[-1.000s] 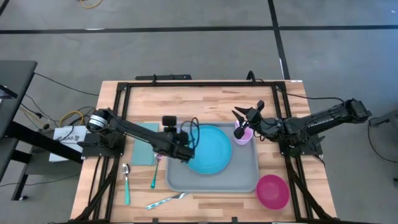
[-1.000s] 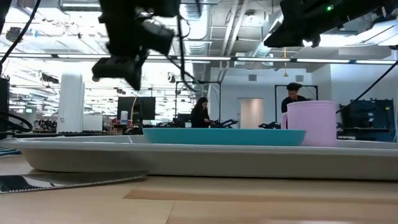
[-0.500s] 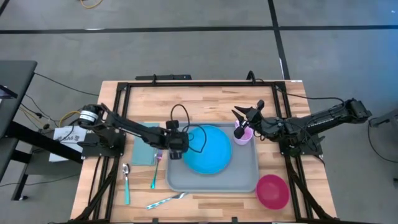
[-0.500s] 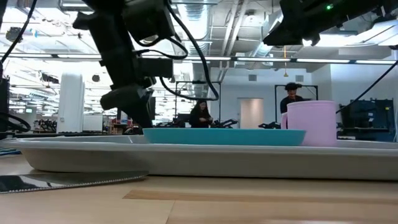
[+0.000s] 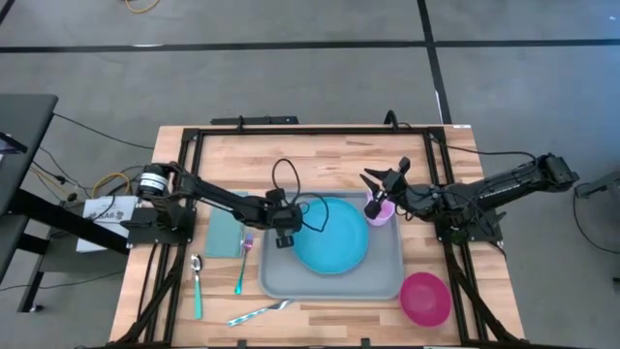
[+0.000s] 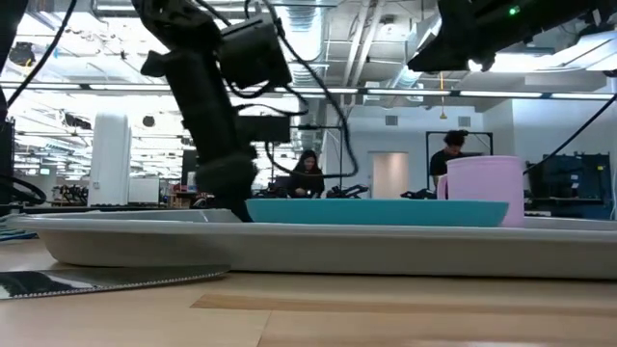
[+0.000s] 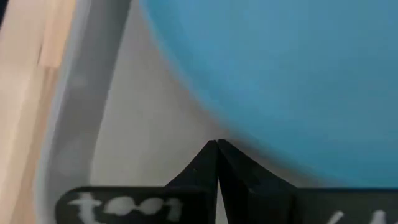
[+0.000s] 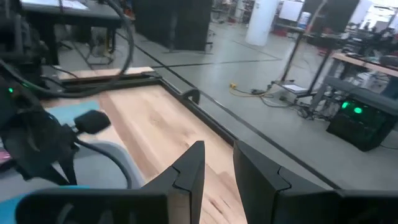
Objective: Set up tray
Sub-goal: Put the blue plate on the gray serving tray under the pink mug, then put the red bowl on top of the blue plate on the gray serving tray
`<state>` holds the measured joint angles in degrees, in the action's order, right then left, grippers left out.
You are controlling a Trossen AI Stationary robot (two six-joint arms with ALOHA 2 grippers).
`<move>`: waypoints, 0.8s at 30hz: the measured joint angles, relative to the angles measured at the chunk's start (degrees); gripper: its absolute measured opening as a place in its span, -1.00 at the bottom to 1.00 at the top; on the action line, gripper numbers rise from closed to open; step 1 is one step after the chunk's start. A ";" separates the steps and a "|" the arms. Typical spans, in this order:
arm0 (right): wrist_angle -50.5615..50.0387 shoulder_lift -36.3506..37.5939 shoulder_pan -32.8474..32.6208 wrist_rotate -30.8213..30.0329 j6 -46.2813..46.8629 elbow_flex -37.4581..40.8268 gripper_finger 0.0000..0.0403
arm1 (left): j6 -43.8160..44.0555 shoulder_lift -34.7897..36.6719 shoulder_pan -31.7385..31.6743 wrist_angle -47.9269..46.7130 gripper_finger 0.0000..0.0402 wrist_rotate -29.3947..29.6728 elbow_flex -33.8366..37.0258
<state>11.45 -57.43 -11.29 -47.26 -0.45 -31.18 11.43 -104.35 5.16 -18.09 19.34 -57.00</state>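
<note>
On table centre, tray [image 5: 291, 283] holds blue plate [image 5: 334, 237] & pink cup [image 5: 380, 212]. Left gripper [image 5: 282, 236], fingers pressed shut w/ nothing held, has nudged plate rightward, centring it. Right gripper [image 5: 373, 198] hovers slightly open over cup.

Wooden tabletop [image 5: 320, 160] with a black frame along its edges.

Directly on it lie the grey-blue tray [image 5: 387, 281], a teal napkin [image 5: 221, 233] just left of the tray, a magenta bowl [image 5: 424, 298] by the tray's front right corner, and a spoon [image 5: 197, 281], a teal-handled fork [image 5: 240, 271] and a serrated knife near the front left.
</note>
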 joint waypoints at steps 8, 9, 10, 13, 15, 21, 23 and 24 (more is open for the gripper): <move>-4.32 0.02 0.07 0.93 -0.10 0.00 -0.61 | 1.66 -0.34 2.79 6.23 -1.00 -1.20 -4.16; -4.69 0.01 0.07 0.94 -0.11 0.00 -0.61 | 2.40 -0.78 2.96 6.35 -1.00 -1.15 -4.70; -5.04 0.00 0.06 0.95 -0.11 0.00 -0.61 | 3.44 -0.99 3.17 5.78 -1.00 -1.22 -4.99; -5.45 0.01 -0.17 1.98 -0.21 0.00 -0.61 | 6.15 -1.48 3.83 6.22 -1.00 -1.67 -5.79; -5.46 0.03 -0.48 4.20 -1.59 0.00 -0.61 | 6.78 -1.66 4.57 4.93 -1.00 -0.83 -6.40; -5.09 0.07 -2.62 11.62 -5.65 0.00 -0.61 | 6.63 -1.58 6.49 -0.51 -1.00 6.99 -13.52; -5.19 0.07 -3.70 11.48 -5.69 0.00 -0.61 | 6.58 -1.48 6.76 -4.35 -1.00 8.23 -17.43; -5.36 0.07 -4.35 11.43 -5.68 0.00 -0.61 | 6.58 -1.33 6.90 -6.43 -1.00 8.73 -19.44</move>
<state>6.09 -57.36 -15.64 -35.82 -6.13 -31.18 18.01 -105.68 12.06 -24.51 28.08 -76.44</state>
